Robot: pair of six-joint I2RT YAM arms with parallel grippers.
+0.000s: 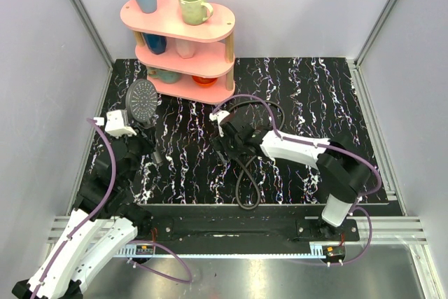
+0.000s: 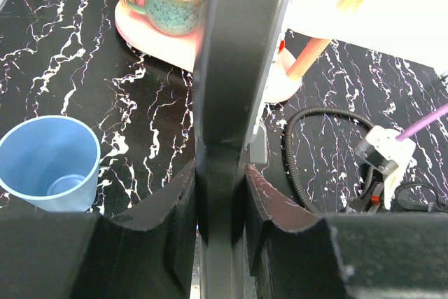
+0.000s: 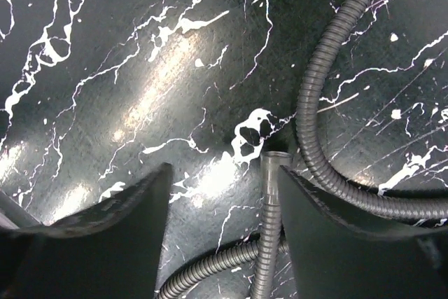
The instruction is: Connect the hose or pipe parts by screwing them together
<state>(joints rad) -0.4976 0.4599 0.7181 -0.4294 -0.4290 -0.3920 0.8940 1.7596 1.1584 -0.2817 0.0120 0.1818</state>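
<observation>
The left end effector (image 2: 220, 194) is clamped tight on the dark handle of the shower head (image 1: 142, 99). The head is held up at about 10 o'clock of the desk (image 1: 315, 96) in the overhead view, with its round grey perforated face turned upward.

The right end effector (image 3: 224, 201) is set low over the middle of the desk with its jaws parted wide, and nothing is gripped by it. The black hose (image 3: 308, 103) lies on the desk in loose loops that run from the centre toward 6 o'clock. Its end fitting (image 3: 273, 166) is seen between the open jaws, just beside the finger at 3 o'clock in the right wrist view. Whether fitting and finger touch cannot be told.

A pink shelf (image 1: 185, 22) loaded with cups is placed at 11 o'clock, just behind the shower head.
</observation>
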